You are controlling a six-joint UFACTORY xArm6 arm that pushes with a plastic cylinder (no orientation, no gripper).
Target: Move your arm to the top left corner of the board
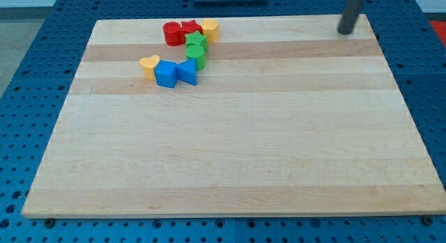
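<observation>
On the pale wooden table [230, 145], left to right: a yellow heart-shaped block [148, 64] [210, 28], two blue blocks [166, 74] [187, 71], two red blocks [172, 33] [190, 29], two green blocks [196, 42] [196, 56], a yellow block, clustered near the view's top left. My tip [345, 32], a plain rod tool with nothing to open or close, rests at the view's top right, well apart from them.

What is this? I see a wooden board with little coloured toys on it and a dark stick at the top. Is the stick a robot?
Yes. The dark stick is the end of a robot arm, and its bottom end is my tip. It has no hand, so it holds nothing; it only pushes things. One camera looks down on the wooden board. My tip is near the view's top right corner, far from the blocks. They sit bunched at the view's top left: two red blocks, a yellow block, two green blocks, a yellow heart and two blue blocks.
</observation>
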